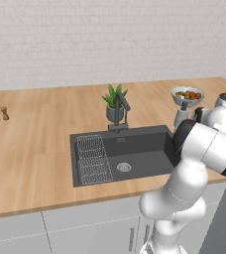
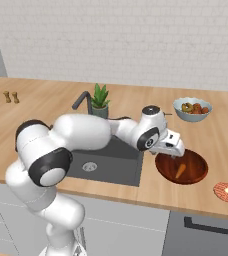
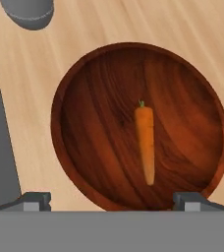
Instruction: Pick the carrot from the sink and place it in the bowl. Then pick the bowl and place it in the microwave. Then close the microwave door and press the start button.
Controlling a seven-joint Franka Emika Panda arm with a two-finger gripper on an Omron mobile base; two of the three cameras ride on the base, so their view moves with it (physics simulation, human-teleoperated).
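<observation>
carrot [image 3: 145, 145] already lies loose on the floor of the bowl [image 3: 94, 123], so the first step looks done. what is left, as i judge it: lifting the bowl, setting it in the microwave, shutting the door and pressing start. the tool [image 3: 113, 199] hangs just above the bowl's near rim, jaws spread wide and holding nothing. the carrot is a short tapered orange stick with a tiny green tip, much shorter than the bowl is wide. the bowl is wide, shallow, glossy reddish-brown with a wood grain, and sits on the worktop [image 2: 221, 135] near its front edge, just beside the sink [image 2: 117, 161] on the right.
</observation>
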